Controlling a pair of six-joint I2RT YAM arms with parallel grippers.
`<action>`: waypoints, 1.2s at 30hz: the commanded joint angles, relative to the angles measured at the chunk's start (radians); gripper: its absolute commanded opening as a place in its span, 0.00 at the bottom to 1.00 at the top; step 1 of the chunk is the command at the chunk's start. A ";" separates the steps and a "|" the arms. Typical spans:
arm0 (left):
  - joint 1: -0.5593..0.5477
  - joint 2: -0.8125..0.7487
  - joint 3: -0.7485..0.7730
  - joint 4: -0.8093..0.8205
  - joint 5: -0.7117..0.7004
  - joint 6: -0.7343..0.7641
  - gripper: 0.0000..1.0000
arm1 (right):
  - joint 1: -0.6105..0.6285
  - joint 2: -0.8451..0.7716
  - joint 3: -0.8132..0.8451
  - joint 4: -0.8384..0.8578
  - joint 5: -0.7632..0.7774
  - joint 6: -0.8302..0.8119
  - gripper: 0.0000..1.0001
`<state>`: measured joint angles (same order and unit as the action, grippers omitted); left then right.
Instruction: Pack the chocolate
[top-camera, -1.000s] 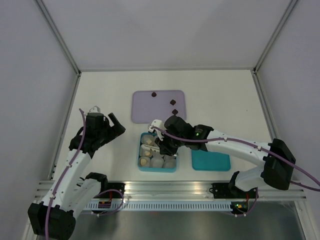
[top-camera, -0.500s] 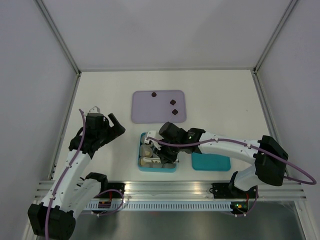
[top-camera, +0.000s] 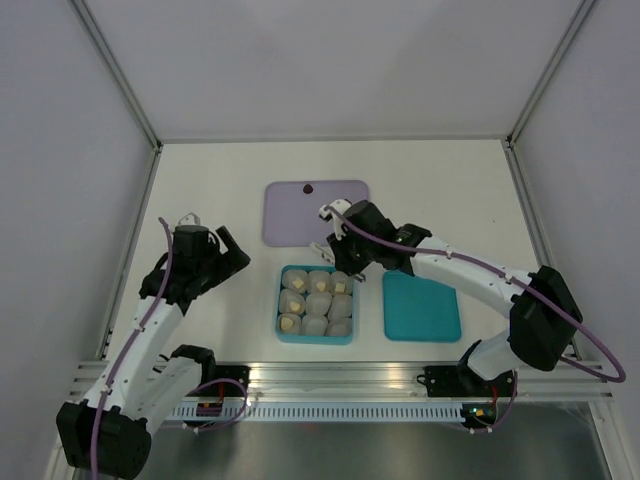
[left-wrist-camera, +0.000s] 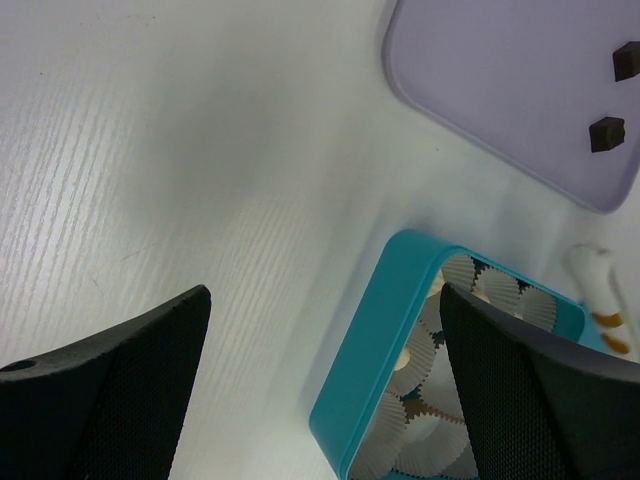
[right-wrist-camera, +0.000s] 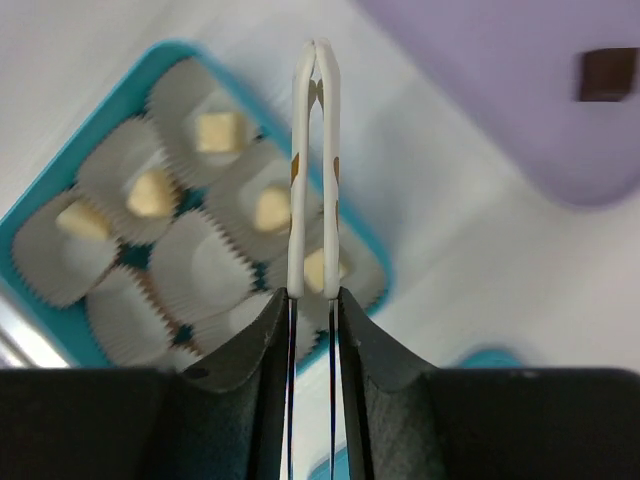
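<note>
Dark brown chocolate pieces lie on the lavender tray (top-camera: 300, 215): one at its far edge (top-camera: 308, 189), two in the left wrist view (left-wrist-camera: 606, 133). The right wrist view shows one (right-wrist-camera: 605, 75). Cream-white chocolate pieces (right-wrist-camera: 221, 130) sit in paper cups inside the teal box (top-camera: 282, 300). My right gripper (top-camera: 337, 245) (right-wrist-camera: 314, 300) is shut on white tweezers (right-wrist-camera: 316, 150). Their tips are pressed together and empty, over the table between box and tray. My left gripper (top-camera: 235, 252) (left-wrist-camera: 320, 400) is open and empty, left of the box (left-wrist-camera: 385, 330).
A teal lid (top-camera: 421, 306) lies right of the box. My right arm crosses above the tray's near right corner and hides that part in the top view. White walls with metal posts enclose the table.
My right gripper has lifted the tweezers out of the box and swung back toward the tray. The arm now covers two dark pieces in the top view. My left arm has not moved.
</note>
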<state>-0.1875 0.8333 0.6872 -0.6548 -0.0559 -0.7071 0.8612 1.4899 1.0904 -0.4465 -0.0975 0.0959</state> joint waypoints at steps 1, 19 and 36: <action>-0.003 0.042 0.044 0.040 -0.044 -0.028 1.00 | -0.103 0.026 0.075 0.022 0.080 0.071 0.29; -0.003 0.266 0.161 0.026 0.014 -0.022 1.00 | -0.323 0.233 0.296 -0.179 0.102 -0.004 0.48; -0.003 0.294 0.175 0.006 -0.001 -0.025 1.00 | -0.352 0.391 0.399 -0.202 0.053 -0.082 0.52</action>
<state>-0.1875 1.1324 0.8223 -0.6426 -0.0502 -0.7078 0.5133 1.8584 1.4372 -0.6395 -0.0372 0.0292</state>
